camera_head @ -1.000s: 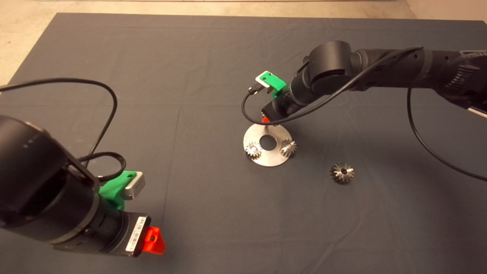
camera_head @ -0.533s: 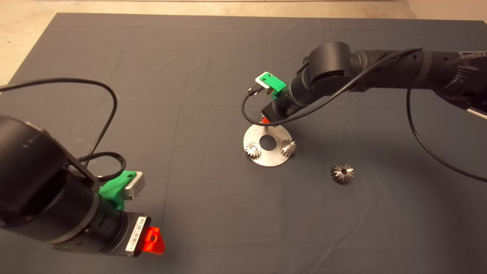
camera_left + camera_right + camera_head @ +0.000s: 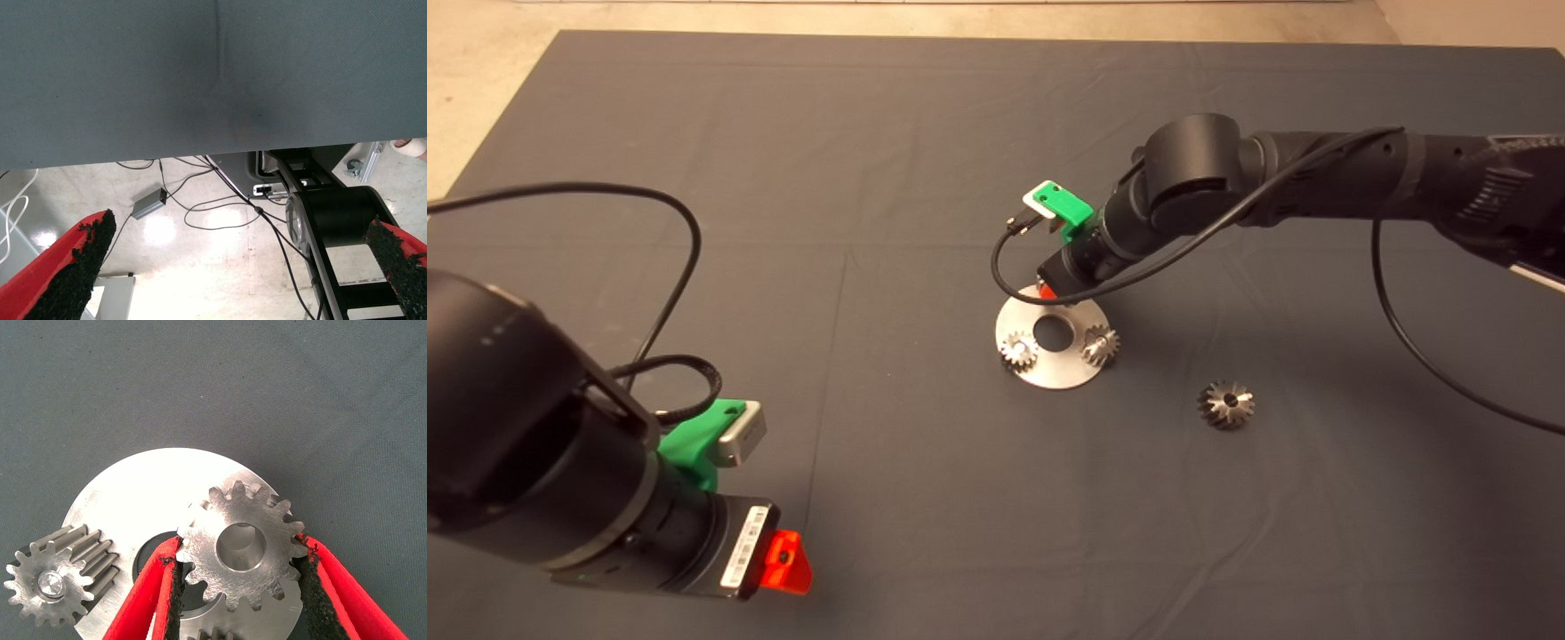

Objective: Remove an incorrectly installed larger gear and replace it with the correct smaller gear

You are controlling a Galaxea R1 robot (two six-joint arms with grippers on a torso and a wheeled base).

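Steel disc plate (image 3: 1055, 372), round, with a centre hole, lying flat on the dark mat (image 3: 871, 178). Right gripper (image 3: 239, 577), above the plate's far edge, clamped on the smaller gear (image 3: 240, 547): black pads of its fingers (image 3: 308, 587) press the straight teeth on opposite sides, centre hole facing the wrist camera; whether the gear rests on the plate or is lifted cannot be told. Two bright small gears stand on pins on the plate, below and ahead of that gripper: one (image 3: 1017, 351) on its left-hand side, one (image 3: 1100, 345) on its right-hand side. Larger gear (image 3: 1225, 404), flared teeth, centre hole up, lies on the mat well apart from the plate, toward the right arm's side. Left gripper (image 3: 233, 267), parked at the mat's near left corner, fingers spread wide, nothing between them; cables on the floor (image 3: 200, 220) show beyond the mat edge.
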